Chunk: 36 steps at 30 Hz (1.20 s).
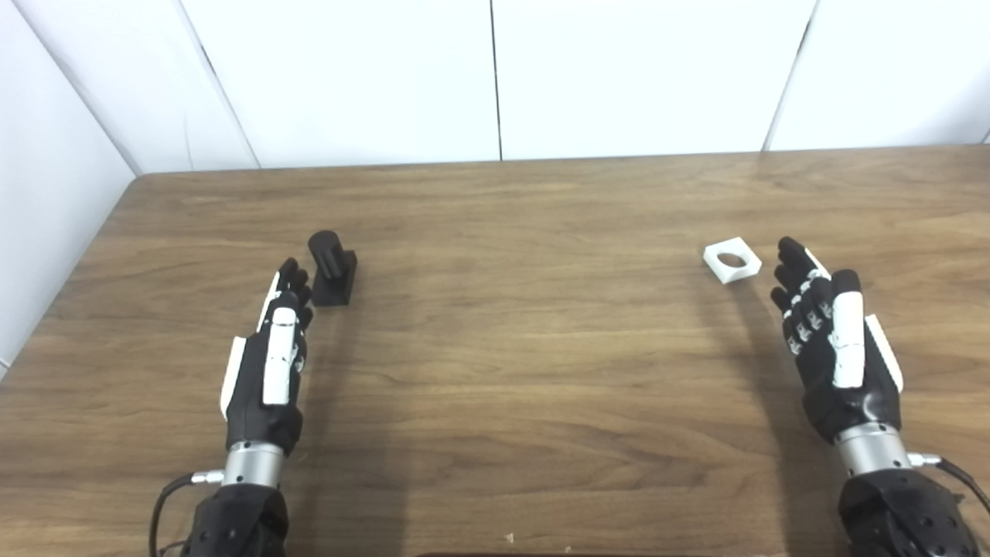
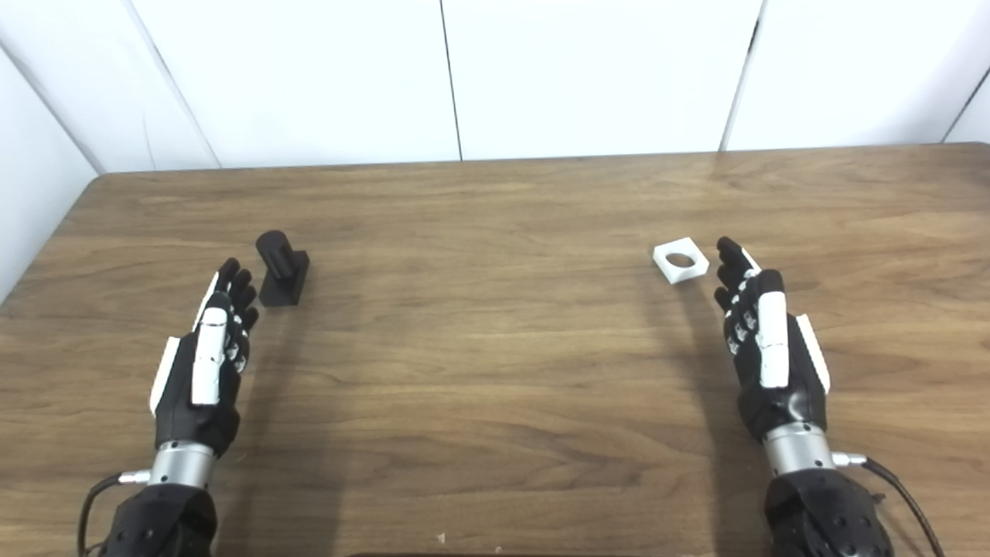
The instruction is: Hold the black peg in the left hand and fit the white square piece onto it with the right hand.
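Black peg (image 1: 332, 268) and white square piece (image 1: 732, 261) lie untouched (each just beyond a flat, spread, empty robot hand (image 1: 271, 356)).

Wide bare stretch of table (image 1: 526, 363) between my left hand (image 1: 267, 367) and my right hand (image 1: 839, 348); nothing stands there. Black peg (image 1: 334, 267) upright on its base, just beyond my left fingertips, slightly inboard; clear room on its far and inner sides. White square piece (image 1: 732, 260) flat, just beyond and inboard of my right fingertips; open table all round it. White wall panels (image 1: 495, 77) bound far edge; side wall bounds left edge.
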### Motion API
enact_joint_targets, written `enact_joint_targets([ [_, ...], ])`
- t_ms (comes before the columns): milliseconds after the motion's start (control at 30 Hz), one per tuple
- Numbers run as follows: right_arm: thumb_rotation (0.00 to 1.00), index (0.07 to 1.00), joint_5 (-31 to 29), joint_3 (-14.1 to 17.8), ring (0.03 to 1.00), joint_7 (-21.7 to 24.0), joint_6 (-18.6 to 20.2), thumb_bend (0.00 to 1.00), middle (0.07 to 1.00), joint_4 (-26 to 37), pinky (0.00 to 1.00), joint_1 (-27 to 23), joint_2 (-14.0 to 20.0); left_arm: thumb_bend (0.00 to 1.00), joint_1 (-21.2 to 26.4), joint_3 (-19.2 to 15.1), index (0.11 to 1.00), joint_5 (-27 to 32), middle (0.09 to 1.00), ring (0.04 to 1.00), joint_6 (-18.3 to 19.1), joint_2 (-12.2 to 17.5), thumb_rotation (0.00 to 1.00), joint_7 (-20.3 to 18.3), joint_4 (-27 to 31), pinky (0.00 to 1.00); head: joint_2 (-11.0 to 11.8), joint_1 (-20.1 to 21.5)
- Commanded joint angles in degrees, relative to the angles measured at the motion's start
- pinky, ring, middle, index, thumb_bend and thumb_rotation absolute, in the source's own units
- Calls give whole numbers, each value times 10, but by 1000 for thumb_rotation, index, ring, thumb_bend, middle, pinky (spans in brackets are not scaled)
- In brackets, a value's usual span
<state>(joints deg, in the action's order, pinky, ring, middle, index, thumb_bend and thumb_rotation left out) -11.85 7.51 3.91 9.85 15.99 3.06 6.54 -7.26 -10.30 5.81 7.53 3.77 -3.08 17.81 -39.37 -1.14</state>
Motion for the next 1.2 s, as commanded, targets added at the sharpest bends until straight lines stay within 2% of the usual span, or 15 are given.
enact_joint_targets([
  [0, 1000, 917, -3, -3, 994, 2, -6, 564, 978, 22, 1000, 14, -2, 375, -8, 0, 1000, 8, 1000, 1000, -15, 10, 975, -2, 13, 1000, -1, 1],
  [133, 1000, 918, -2, -5, 994, 5, -4, 597, 982, 23, 1000, 17, 0, 380, -11, -1, 1000, 11, 1000, 1000, -14, 12, 976, -3, 15, 1000, -2, 1],
  [400, 1000, 927, -1, -5, 1000, 7, -4, 595, 990, 24, 1000, 17, 4, 404, -12, 2, 1000, 11, 1000, 1000, -9, 12, 959, -3, 17, 1000, -2, -2],
  [600, 1000, 925, -9, -1, 993, 6, -2, 567, 985, 23, 1000, 13, 2, 395, -11, 10, 1000, -32, 1000, 1000, 2, 13, 968, 10, 27, 1000, -1, -4],
  [700, 1000, 933, -11, 0, 995, 9, -10, 561, 987, 17, 1000, 13, 4, 430, -7, 12, 988, -76, 1000, 1000, 33, 5, 912, 33, 42, 1000, 0, -7],
  [800, 1000, 936, -9, 0, 997, 10, -8, 574, 988, 17, 1000, 14, 4, 530, 2, 17, 953, -146, 997, 1000, 63, 1, 868, 64, 54, 1000, 2, -7],
  [867, 1000, 938, -9, -1, 1000, 12, -10, 576, 993, 16, 1000, 14, 5, 563, 8, 22, 934, -189, 984, 982, 78, 0, 841, 81, 58, 982, 2, -8],
  [900, 1000, 939, -8, -1, 1000, 11, -8, 577, 994, 16, 1000, 14, 5, 559, 12, 25, 929, -213, 981, 978, 88, 0, 830, 90, 59, 976, 2, -8],
  [933, 1000, 939, -8, -2, 1000, 12, -9, 575, 995, 16, 1000, 14, 5, 548, 16, 26, 926, -230, 979, 977, 96, -1, 769, 97, 59, 968, 2, -8],
  [1033, 1000, 940, -7, -3, 1000, 14, -12, 580, 996, 15, 1000, 15, 7, 548, 24, 30, 931, -259, 980, 981, 117, -6, 690, 107, 62, 962, 3, -9],
  [1167, 1000, 940, -6, -5, 1000, 16, -14, 598, 999, 13, 1000, 17, 9, 596, 36, 49, 924, -319, 971, 974, 158, -5, 580, 111, 71, 970, 5, -10],
])
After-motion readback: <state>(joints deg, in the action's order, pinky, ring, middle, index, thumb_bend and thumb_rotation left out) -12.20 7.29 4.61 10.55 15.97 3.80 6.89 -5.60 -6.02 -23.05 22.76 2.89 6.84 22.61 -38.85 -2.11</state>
